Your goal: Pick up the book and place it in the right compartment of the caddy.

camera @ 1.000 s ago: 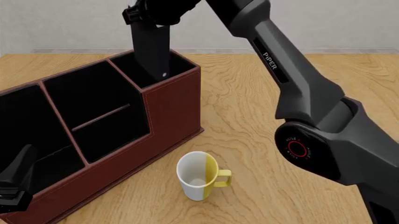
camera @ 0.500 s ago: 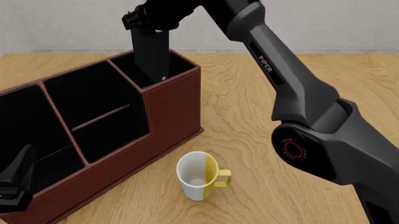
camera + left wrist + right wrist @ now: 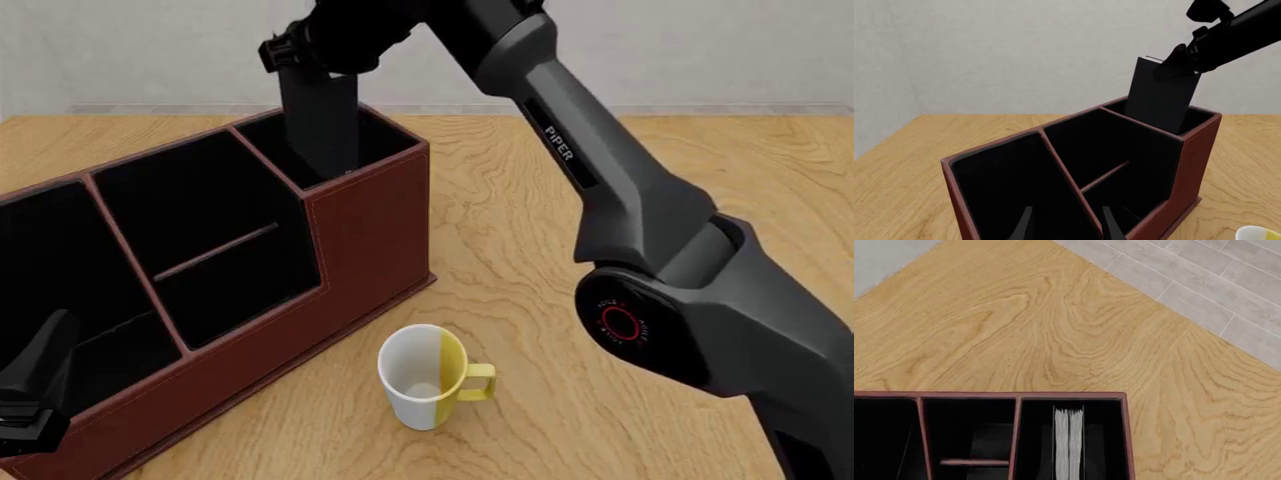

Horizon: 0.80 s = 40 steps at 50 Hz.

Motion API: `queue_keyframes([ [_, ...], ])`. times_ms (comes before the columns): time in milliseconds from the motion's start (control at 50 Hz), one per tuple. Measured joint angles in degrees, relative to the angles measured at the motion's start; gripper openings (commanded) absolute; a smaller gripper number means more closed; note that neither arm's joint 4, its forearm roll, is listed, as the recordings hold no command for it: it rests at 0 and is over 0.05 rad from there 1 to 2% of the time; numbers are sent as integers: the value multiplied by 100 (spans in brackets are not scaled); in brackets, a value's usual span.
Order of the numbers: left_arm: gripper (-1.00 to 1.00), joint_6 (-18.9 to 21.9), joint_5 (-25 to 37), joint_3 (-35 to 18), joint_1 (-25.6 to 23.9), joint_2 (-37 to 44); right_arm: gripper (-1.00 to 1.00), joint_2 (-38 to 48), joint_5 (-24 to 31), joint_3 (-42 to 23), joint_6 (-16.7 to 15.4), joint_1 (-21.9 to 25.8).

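The black book (image 3: pixel 320 125) stands upright with its lower part inside the right compartment (image 3: pixel 384 138) of the reddish-brown caddy (image 3: pixel 367 235). My right gripper (image 3: pixel 310 55) is shut on the book's top edge, above the caddy's far right end. In the right wrist view the speckled page edge (image 3: pixel 1069 445) sits inside the narrow end section (image 3: pixel 1104 440). The left wrist view shows the book (image 3: pixel 1161 97) half sunk into the caddy (image 3: pixel 1194 165), held by the right gripper (image 3: pixel 1179 62). My left gripper (image 3: pixel 30 395) is open and empty at the caddy's near left end; its fingers (image 3: pixel 1111 227) show apart.
A white-and-yellow mug (image 3: pixel 424 378) stands on the wooden table (image 3: pixel 601 200) just in front of the caddy's right part; it also shows in the left wrist view (image 3: pixel 1257 234). The right arm (image 3: pixel 627 220) spans the table's right side. Grey floor (image 3: pixel 1227 275) lies beyond the table edge.
The right gripper has lowered the book deeper into the right compartment; its bottom edge is now hidden behind the front wall. The left arm has not moved.
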Motion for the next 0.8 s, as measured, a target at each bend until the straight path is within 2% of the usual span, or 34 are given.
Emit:
queue_keyframes([
  [800, 100, 0, 0, 0, 0, 0, -100, 137, 3, -1, 87, -15],
])
